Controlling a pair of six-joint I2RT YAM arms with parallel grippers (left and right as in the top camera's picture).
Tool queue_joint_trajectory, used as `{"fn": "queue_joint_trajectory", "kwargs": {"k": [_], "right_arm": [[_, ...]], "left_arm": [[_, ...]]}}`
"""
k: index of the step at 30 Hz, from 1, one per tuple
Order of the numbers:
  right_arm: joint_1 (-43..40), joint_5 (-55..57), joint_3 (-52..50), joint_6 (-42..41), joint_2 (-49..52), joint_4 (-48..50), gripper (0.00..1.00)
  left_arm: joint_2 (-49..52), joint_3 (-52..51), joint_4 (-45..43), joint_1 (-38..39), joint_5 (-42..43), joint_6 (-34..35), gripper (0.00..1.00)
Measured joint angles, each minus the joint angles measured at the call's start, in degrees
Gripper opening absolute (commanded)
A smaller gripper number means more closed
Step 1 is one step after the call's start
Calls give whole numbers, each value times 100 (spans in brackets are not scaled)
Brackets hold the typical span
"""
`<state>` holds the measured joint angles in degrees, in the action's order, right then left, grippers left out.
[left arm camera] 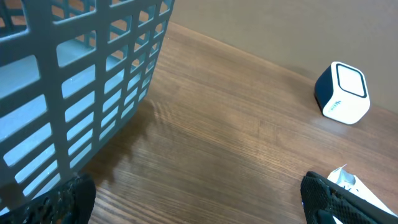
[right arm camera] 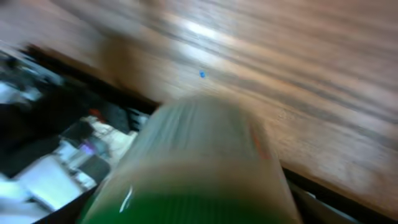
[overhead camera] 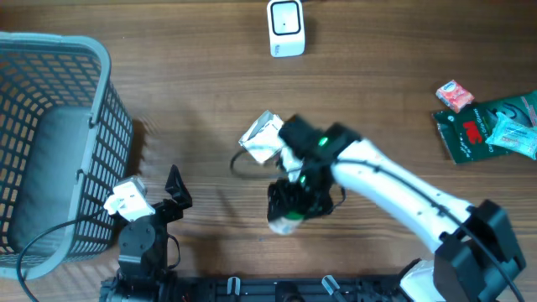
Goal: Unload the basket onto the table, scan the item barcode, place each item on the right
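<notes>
Left of the scanner (overhead camera: 286,28), basket (overhead camera: 50,143): set aside, likely for scanned goods.
Right gripper (overhead camera: 289,205): below the scanner, apparently clamped on the bottle (right arm camera: 199,155) for carrying.
Left gripper (left arm camera: 196,186): beside the basket, jaws apart, idle.
Bottle: well short of the scanner; barcode unseen.

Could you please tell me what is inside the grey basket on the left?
From overhead, the basket shows only its bare grey floor; no item is visible inside. Its slanted lattice walls cover the floor's edges, and the frame cuts off its left part.
</notes>
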<state>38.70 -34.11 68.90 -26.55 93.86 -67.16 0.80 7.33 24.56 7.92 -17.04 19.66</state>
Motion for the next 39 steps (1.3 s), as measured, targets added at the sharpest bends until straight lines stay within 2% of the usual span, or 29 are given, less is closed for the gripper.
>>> {"fn": "queue_joint_trajectory", "kwargs": {"k": [6,9,12,13,14,15,19,22,23,29,39], "right_arm": [[-1261,-407,356,667,4,-466,77],[-1475,-562,363,1099,111,-815,74],[-1475,-468,363,1311,236,-739,79],[-1475,-138,363,1202,236,-573,86],[-1475,105,363,1126,236,-483,97],[-1475,354,363,966,236,-345,100],[-1290,859,363,529,236,323,100],[-907,1342,369,-210,236,496,100],[-682,1593,372,-761,236,605,100],[127,2111,402,-2857,251,1547,99],[251,2269,435,-5379,1217,1989,100]], "left_arm": [[0,0,0,0,0,0,100],[0,0,0,0,0,0,100],[0,0,0,0,0,0,100],[0,0,2,0,0,0,100],[0,0,0,0,0,0,100],[0,0,0,0,0,0,100],[0,0,0,0,0,0,100],[0,0,0,0,0,0,100],[0,0,0,0,0,0,100],[0,0,0,0,0,0,100],[0,0,0,0,0,0,100]]}}
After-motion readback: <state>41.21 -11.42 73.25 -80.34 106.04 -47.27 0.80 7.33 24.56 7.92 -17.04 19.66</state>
